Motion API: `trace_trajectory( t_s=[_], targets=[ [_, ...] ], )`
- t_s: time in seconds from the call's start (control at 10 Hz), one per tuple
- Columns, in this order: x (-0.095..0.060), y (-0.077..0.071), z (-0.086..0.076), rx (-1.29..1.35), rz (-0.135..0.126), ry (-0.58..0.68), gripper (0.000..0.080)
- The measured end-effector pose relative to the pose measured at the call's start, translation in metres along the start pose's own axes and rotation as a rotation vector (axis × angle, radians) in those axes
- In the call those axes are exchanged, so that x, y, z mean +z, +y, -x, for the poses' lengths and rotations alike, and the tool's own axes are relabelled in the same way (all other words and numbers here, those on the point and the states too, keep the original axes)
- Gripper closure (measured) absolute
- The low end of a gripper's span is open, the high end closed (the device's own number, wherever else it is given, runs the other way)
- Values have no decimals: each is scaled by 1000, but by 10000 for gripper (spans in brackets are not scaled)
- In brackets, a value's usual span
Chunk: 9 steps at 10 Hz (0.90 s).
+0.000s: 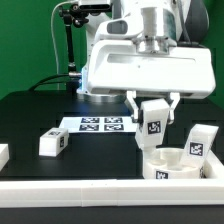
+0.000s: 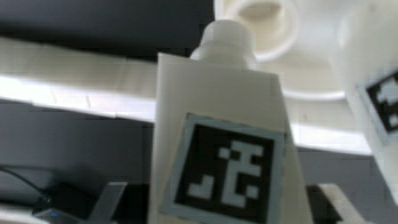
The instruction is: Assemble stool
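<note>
Over the table's front, toward the exterior view's right, the gripper [image 1: 153, 113] is clamped on 1 white leg [image 1: 152, 124]. It holds the leg tilted, long axis off vertical, tag facing outward. The round seat [image 1: 184, 168] lies just below, a little toward the exterior view's right. In the wrist view the leg's narrow tip [image 2: 228, 40] points at a rounded socket [image 2: 267, 14] in the seat. It looks not yet seated, so the coming move is likely a short, straight descent.

A tagged leg [image 2: 222, 110] is held clamped in the gripper [image 2: 221, 200]. Its peg is aligned toward the seat [image 2: 329, 55]; contact cannot be confirmed. Another tag [image 2: 381, 100] is noted just beside the leg.
</note>
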State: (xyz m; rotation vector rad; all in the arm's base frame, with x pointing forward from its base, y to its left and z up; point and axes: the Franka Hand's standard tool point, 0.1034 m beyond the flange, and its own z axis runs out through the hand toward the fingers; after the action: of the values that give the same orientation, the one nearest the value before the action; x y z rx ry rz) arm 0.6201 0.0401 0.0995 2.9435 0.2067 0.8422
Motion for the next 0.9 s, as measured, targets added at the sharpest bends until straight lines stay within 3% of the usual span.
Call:
trace_trajectory(
  t_s=[0.3,0.9],
  targets=[
    [-1,-9,-4,-22,-8,5,475],
    [3,-7,-2,-28,-5,-1,475]
  ],
)
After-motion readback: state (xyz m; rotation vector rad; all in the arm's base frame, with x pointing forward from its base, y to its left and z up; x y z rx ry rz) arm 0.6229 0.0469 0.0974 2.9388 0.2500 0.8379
